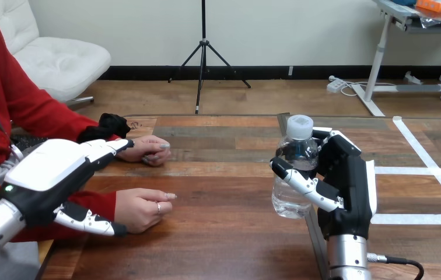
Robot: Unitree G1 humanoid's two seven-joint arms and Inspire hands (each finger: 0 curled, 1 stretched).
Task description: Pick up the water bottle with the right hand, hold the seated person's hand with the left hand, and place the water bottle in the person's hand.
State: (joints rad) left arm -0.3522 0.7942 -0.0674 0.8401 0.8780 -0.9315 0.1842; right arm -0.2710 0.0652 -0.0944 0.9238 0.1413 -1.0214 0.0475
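Right hand (349,181) curled round our water bottle (297,153) mid-body, three o'clock; we reckon it's light, slick, crushable.

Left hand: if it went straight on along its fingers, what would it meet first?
Likely the person's farther hand, resting on the table just beyond the fingertips of the left hand; depth is unclear, so it could pass above it.

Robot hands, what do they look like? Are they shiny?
The left robot hand and right robot hand are black with smooth white shells and black-and-white jointed fingers. The forearms behind them are shiny silver tubes. A tiny green light glows near the left wrist.
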